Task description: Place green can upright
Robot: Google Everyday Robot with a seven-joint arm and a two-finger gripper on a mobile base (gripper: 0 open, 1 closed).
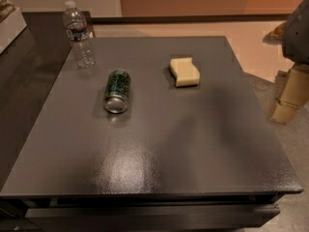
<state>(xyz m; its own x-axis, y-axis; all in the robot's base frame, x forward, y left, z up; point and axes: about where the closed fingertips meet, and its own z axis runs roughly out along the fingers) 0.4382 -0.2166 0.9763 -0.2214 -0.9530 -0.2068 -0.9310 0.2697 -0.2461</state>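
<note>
The hand [287,104] hangs off the edge of the bench [193,153], out beside it and not over it, with the grey arm above it. The hand is spread wide. It holds nothing that I can see.

The green can [117,91] lies on its side on the bench, well apart from the hand, with one silver end turned toward the camera. A yellow sponge [184,71] sits roughly between the hand and the can, nearer the can but not touching it. Past the can, farther again from the hand, a clear water bottle [78,35] stands upright near the corner, close to the can but apart from it.

The can looks like thin metal: stiff enough to grip across its width, though a hard squeeze could dent the wall (more so if it is empty, which cannot be judged here). It is probably light, and its smooth round body will roll on the glossy bench if nudged from the side. I would take it across the middle of the body, hand closing on the two long sides, not on the ends. That leaves both ends free, so it can be tipped up and set on one flat end. Nothing of the task looks done yet, and the reach should pass clear of the sponge.
</note>
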